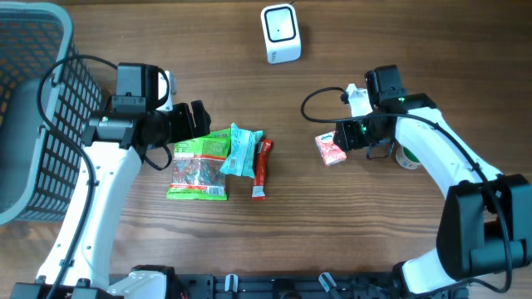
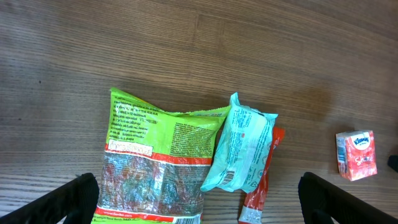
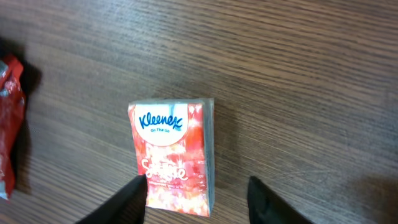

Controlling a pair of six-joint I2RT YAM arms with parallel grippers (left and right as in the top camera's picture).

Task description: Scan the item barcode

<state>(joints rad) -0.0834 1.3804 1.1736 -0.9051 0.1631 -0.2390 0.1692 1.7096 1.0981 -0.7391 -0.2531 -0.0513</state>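
Pack (image 3: 171,155) flat on table (image 1: 374,241), at R claw (image 3: 198,186).
R claw half-spread astride it, not pinching, I think; long axis runs along claw, logo end outward. Scanner (image 1: 280,33) shows overhead only. L claw (image 2: 199,190) spread wide.

You are looking at a brown wood-grain surface (image 1: 374,241) that fills every view, its grain running left to right across the overhead picture in fine darker streaks. The light on it is soft and even, throwing only faint, short shadows. At its left edge stands a grey plastic mesh basket (image 1: 50,33), cut off by the frame.
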